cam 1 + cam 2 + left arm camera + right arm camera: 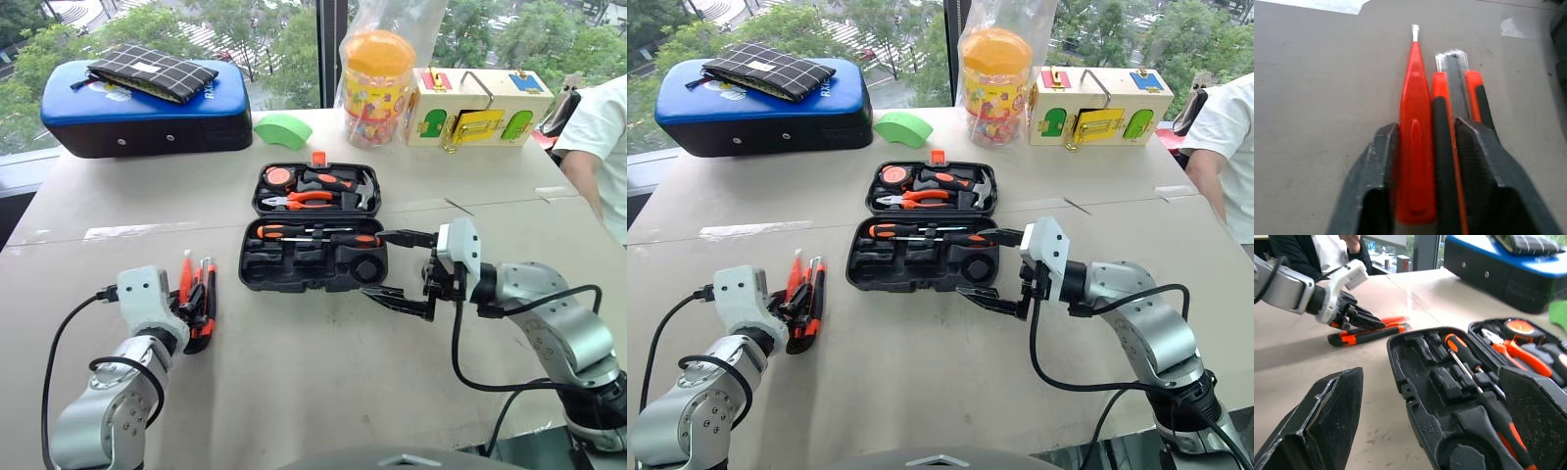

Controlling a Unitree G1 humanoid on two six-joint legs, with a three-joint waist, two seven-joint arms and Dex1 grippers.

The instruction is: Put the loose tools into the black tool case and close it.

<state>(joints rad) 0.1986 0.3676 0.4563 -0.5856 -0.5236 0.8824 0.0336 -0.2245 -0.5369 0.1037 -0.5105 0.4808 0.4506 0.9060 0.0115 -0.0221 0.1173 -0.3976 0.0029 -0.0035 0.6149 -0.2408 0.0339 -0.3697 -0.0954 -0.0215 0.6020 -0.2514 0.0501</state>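
The black tool case [263, 264] lies open on the table, its lid [315, 188] holding a hammer, pliers and a tape measure. Two slim screwdrivers [313, 233] sit in its base. To the left of the case a thin orange tool [1414, 147] and a utility knife [1452, 73] lie side by side on the table. My left gripper [191, 299] is closed around the thin orange tool, with the knife's near edge also between its fingers. My right gripper [377, 264] stands wide open at the case's right end, nothing in it.
At the back left is a blue-and-black padded case [137, 108] with a checked pouch on top. A green block [282, 130], a yellow jar [375, 88] and a wooden latch box [477, 108] stand behind the tool case. A person [598, 137] is at the far right.
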